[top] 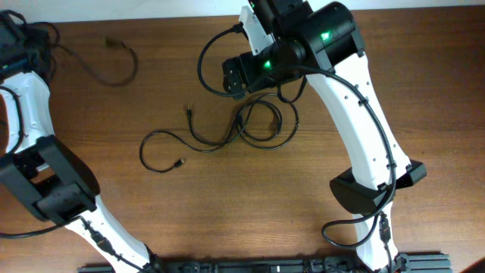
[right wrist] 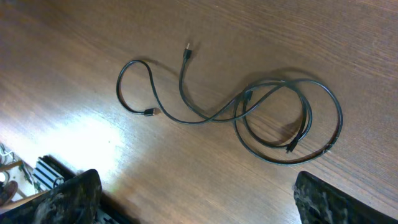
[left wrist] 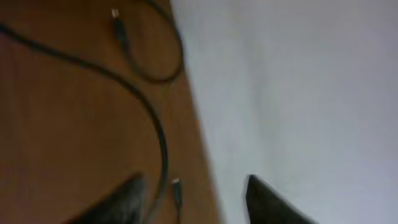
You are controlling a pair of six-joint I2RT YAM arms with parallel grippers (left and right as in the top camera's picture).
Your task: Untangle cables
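The cables lie as a dark tangle of loops at the table's middle. One cord runs left into a loop, with small plugs at its ends. In the right wrist view the tangle lies ahead of my right gripper, which is open, empty and well above the table. In the overhead view the right gripper hovers just behind the tangle. A separate black cord lies at the far left. My left gripper is open, and this cord and its plug run between the fingers, blurred.
The wooden table ends at a pale surface along its far edge, close to the left gripper. The arms' bases and a black rail stand at the front edge. Thick black arm wires loop beside the right wrist.
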